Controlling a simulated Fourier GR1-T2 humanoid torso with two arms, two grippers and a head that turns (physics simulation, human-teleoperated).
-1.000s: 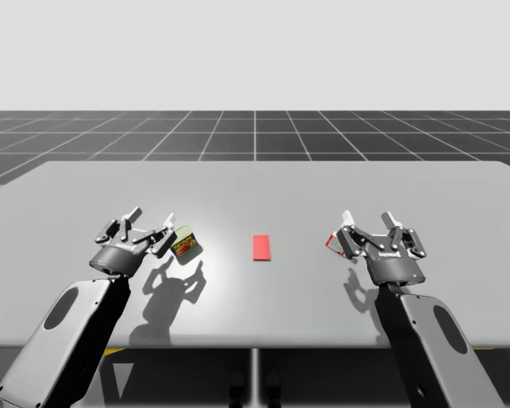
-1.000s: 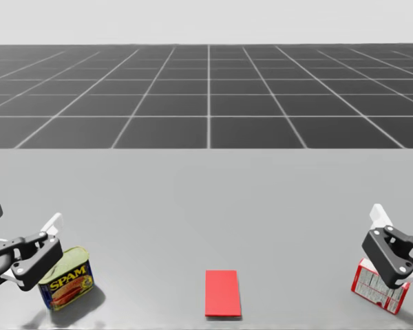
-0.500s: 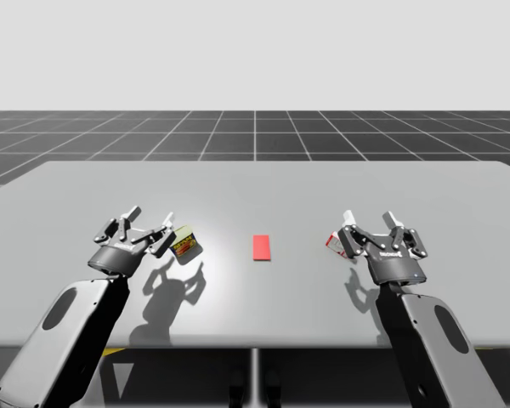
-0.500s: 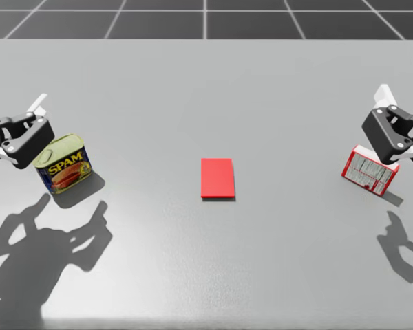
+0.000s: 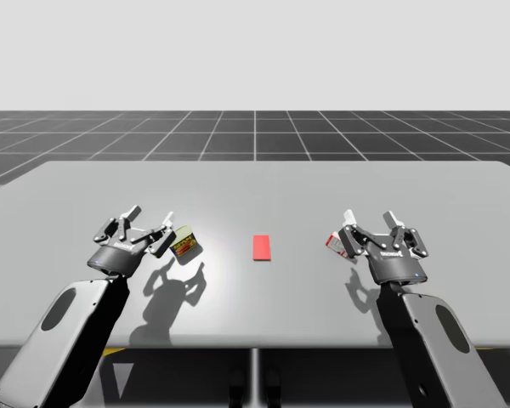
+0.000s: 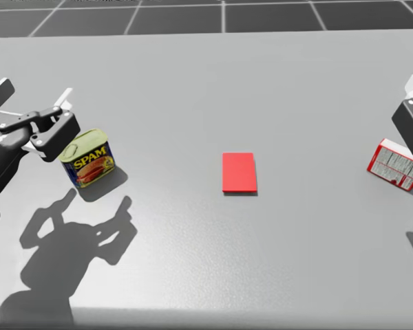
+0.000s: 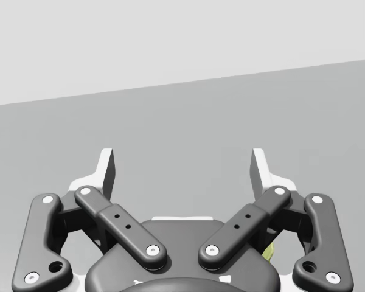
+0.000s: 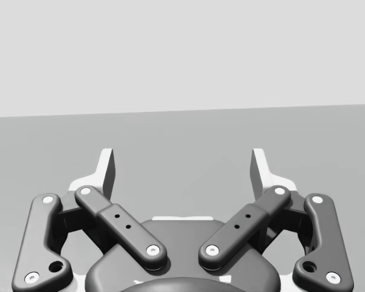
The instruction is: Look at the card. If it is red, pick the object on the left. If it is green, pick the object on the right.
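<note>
A red card [image 6: 239,172] lies flat near the middle of the grey worktop [image 5: 255,183]. To the card's left stands the task's thing, a squat rectangular can [image 6: 89,158] with a yellow-green top and blue sides, slightly tilted. To the card's right, well apart from it, sits a red and white box [image 6: 397,163]. My left end effector [image 5: 151,217] hangs on the side of the can away from the card. One finger is just beside the can's top edge, and I cannot tell whether they touch. Its fingers are spread wide, released, with bare worktop showing between them in the left wrist view. My right end effector [image 5: 369,218] hovers at the box, on the side away from the card, likewise spread and released.
</note>
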